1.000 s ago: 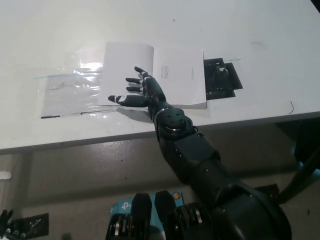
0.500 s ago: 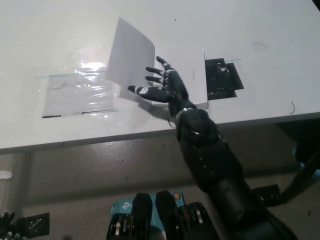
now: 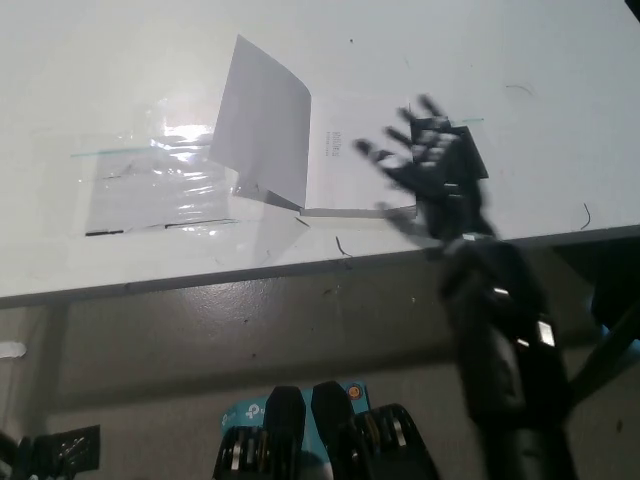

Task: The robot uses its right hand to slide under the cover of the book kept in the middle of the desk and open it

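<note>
We see a white tabletop (image 3: 120,60). On it, mid: white book (image 3: 340,160), cover (image 3: 262,128) standing tilted up. Just left of book: clear plastic sheet (image 3: 150,185), flat. Right of book, touching it: black object (image 3: 455,150), partly hidden, can't tell what.

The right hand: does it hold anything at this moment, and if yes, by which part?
Nothing is held. The right hand is open with fingers spread, over the book's right side, apart from the raised cover.
</note>
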You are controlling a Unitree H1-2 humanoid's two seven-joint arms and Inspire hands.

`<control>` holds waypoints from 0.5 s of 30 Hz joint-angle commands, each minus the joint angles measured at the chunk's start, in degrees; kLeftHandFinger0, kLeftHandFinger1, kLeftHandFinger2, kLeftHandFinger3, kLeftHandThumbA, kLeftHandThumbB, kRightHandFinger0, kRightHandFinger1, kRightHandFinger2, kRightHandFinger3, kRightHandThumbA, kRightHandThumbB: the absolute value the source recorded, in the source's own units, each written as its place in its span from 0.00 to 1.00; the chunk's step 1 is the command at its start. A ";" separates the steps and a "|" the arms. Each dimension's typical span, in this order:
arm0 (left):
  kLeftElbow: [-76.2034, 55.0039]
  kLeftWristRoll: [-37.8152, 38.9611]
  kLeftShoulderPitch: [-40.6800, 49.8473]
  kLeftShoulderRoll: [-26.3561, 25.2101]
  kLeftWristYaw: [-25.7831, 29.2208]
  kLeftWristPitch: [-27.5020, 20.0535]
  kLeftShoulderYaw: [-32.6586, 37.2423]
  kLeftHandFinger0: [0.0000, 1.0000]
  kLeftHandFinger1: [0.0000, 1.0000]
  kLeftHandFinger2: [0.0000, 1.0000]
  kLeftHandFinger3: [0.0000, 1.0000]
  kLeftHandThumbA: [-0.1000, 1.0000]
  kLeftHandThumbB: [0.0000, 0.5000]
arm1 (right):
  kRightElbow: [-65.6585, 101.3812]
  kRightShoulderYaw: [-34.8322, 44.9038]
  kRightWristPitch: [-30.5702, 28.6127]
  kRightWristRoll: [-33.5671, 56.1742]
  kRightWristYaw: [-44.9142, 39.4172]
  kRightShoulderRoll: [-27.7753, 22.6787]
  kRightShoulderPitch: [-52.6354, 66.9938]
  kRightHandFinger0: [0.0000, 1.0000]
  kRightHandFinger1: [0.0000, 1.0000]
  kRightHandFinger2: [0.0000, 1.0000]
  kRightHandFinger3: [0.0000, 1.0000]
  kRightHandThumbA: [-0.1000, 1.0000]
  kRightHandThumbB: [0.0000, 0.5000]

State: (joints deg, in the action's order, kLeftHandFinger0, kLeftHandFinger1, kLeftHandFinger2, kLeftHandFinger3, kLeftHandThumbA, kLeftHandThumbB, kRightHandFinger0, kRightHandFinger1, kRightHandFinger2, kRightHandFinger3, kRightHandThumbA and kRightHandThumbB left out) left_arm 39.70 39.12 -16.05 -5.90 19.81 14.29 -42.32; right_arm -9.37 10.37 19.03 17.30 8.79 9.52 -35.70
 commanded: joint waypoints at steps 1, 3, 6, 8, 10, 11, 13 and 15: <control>-0.74 0.60 0.54 -0.83 -1.11 -2.96 -0.96 0.83 0.78 0.87 0.93 0.91 0.01 | 13.87 8.26 6.67 13.05 -0.62 -2.26 2.21 0.68 0.84 0.90 1.00 1.00 0.57; -1.98 0.98 1.28 -0.40 -1.64 -2.61 -0.93 0.86 0.83 0.92 0.97 0.95 0.00 | 15.55 11.14 6.10 15.46 -1.56 -3.59 5.10 0.75 0.89 0.94 1.00 1.00 0.59; -1.91 1.56 1.52 -0.13 -1.31 -2.94 -1.63 0.84 0.81 0.90 0.96 0.94 0.00 | 17.95 14.99 6.80 17.04 0.72 -3.77 7.30 0.70 0.86 0.89 1.00 1.00 0.78; -2.11 1.47 1.69 0.05 -1.03 -3.06 -1.77 0.84 0.81 0.88 0.95 0.94 0.00 | 18.80 16.24 7.30 17.27 1.65 -3.64 7.96 0.69 0.86 0.90 1.00 1.00 0.78; -2.61 2.06 1.81 0.27 -0.84 -2.81 -2.30 0.83 0.82 0.89 0.95 0.93 0.00 | 18.84 18.06 6.18 17.65 1.88 -4.04 9.34 0.79 0.91 0.98 1.00 1.00 0.62; -2.69 2.15 1.82 0.24 -1.05 -2.66 -2.32 0.83 0.83 0.90 0.95 0.93 0.00 | 18.37 18.79 5.58 17.87 1.70 -4.32 9.83 0.86 0.97 1.00 1.00 1.00 0.59; -2.59 2.76 1.58 0.26 -1.66 -2.67 -2.67 0.89 0.90 0.97 1.00 0.96 0.00 | 16.02 21.83 2.96 19.24 1.43 -5.14 10.98 0.98 1.00 1.00 1.00 1.00 0.50; -2.07 2.72 1.22 0.20 -1.43 -3.25 -2.91 0.87 0.89 0.96 1.00 0.96 0.00 | 14.85 23.05 2.12 20.05 1.31 -5.21 10.87 1.00 1.00 1.00 1.00 1.00 0.49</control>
State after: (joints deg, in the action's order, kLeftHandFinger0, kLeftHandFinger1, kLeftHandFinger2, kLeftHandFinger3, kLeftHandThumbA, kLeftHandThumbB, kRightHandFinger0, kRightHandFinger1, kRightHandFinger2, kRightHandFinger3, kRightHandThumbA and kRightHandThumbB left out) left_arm 38.82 40.64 -14.13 -5.09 19.58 13.33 -44.58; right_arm 5.77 31.34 23.70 31.95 10.11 5.08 -23.99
